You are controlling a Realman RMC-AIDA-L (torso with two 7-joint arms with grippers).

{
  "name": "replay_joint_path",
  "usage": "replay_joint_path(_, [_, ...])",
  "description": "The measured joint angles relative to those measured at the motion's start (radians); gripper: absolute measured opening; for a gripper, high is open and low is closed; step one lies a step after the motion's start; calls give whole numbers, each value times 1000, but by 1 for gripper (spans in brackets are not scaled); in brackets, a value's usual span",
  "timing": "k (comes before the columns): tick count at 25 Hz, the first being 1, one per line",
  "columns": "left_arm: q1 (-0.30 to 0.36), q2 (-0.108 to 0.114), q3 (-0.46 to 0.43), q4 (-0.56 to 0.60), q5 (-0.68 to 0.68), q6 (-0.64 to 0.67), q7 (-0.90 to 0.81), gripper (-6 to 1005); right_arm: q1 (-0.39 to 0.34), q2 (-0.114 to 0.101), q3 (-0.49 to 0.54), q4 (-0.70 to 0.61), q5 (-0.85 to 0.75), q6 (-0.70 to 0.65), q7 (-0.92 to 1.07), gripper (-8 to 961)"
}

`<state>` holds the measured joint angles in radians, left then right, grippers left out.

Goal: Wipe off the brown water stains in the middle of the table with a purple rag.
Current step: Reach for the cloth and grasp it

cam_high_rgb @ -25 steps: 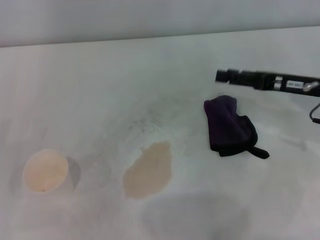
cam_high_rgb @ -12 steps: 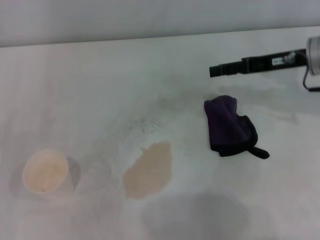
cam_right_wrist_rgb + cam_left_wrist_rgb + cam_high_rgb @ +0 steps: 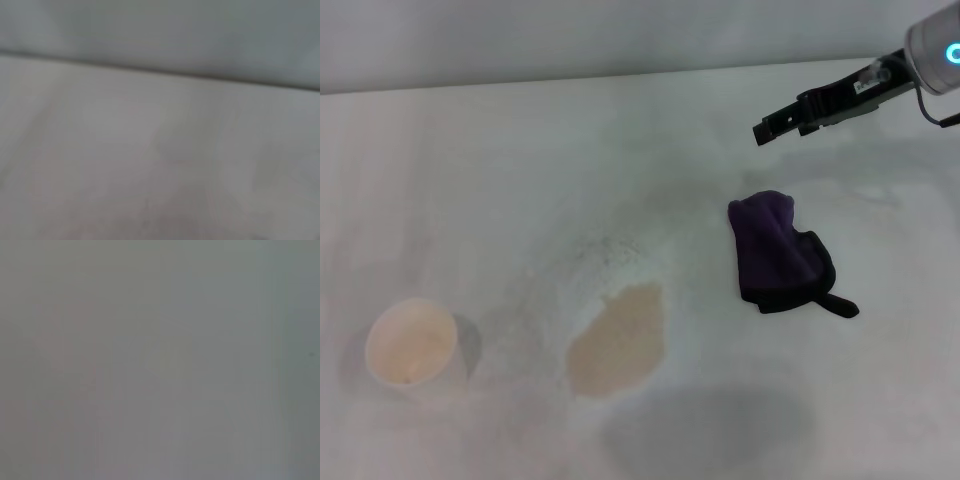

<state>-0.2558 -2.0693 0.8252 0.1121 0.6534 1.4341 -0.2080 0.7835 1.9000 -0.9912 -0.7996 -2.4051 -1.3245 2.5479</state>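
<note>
The purple rag (image 3: 778, 255) lies crumpled on the white table (image 3: 520, 180), right of centre, with its black tail pointing to the front right. The brown water stains (image 3: 617, 340) form one tan oval patch to the front left of the rag, about a rag's width away. My right gripper (image 3: 775, 125) hangs in the air above and behind the rag, reaching in from the upper right and touching nothing. The right wrist view shows only bare table (image 3: 150, 150) and its far edge. My left gripper is out of view, and the left wrist view is plain grey.
A white paper cup (image 3: 410, 345) with a beige inside stands at the front left of the table. A grey wall runs behind the table's far edge (image 3: 620, 78). Faint grey smudges mark the surface behind the stain.
My right gripper has sunk and swung toward the back of the table, away from the rag. The rag, the stain and the cup have not moved.
</note>
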Motion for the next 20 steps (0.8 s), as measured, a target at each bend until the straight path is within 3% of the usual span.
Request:
replay_joint_path(8, [-5,-3,0,-3,3,-1,0,877,75,18,-215,-46,-165,-39,153,799])
replay_joint_path(15, [-10,-5,0,-6,3,-7,0,878,85,94,-273,-104,-306,-70,226,799])
replay_joint_path(20, [-16,-6,0,-10,3,-21,0,877,88,116,-374,-115,-338,-82,291,799])
